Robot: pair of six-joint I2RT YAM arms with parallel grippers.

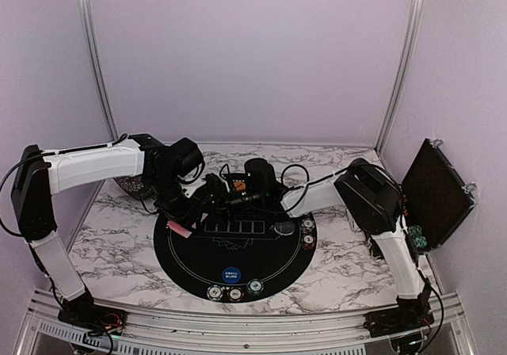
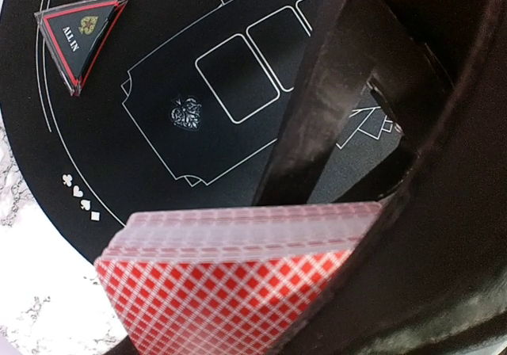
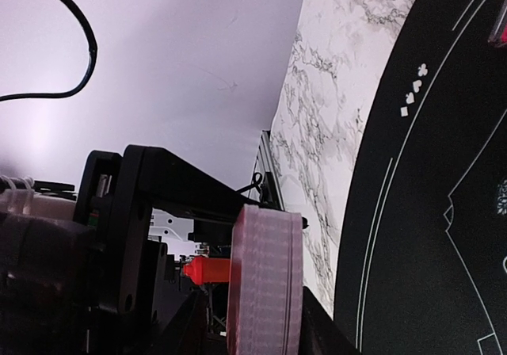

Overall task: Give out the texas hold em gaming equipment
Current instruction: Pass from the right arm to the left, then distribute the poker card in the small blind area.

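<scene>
The left claw (image 1: pixel 194 208) hangs over the far left part of the mat (image 1: pixel 265 261), closed on the deck (image 2: pixel 238 292). In its wrist view one black finger (image 2: pixel 333 133) lies against the deck's right end. The other finger is only a dark sliver at the bottom edge. The red-backed deck is held tilted above the mat and does not touch it.

The right claw (image 1: pixel 220 199) reaches in from the right and meets the left claw over the same spot. Its wrist view shows the deck on edge, right up against the camera, with dark parts on both sides. I cannot tell whether this claw grips the deck or how wide it stands.

Past the left claw, towards the desk's far edge, the triangular marker (image 2: pixel 79 34) lies flat on the mat, just inside its rim and apart from the deck.

Two chips (image 1: pixel 307 232) lie one behind the other at the right end of the printed card boxes. The blue button (image 1: pixel 230 275) lies on the near part of the mat. Three more chips (image 1: pixel 235 293) line the rim closest to the desk's near edge.

The mat lies in the middle of the desk (image 1: pixel 119 240), towards the near edge. An open black case (image 1: pixel 437 190) stands at the right edge.
</scene>
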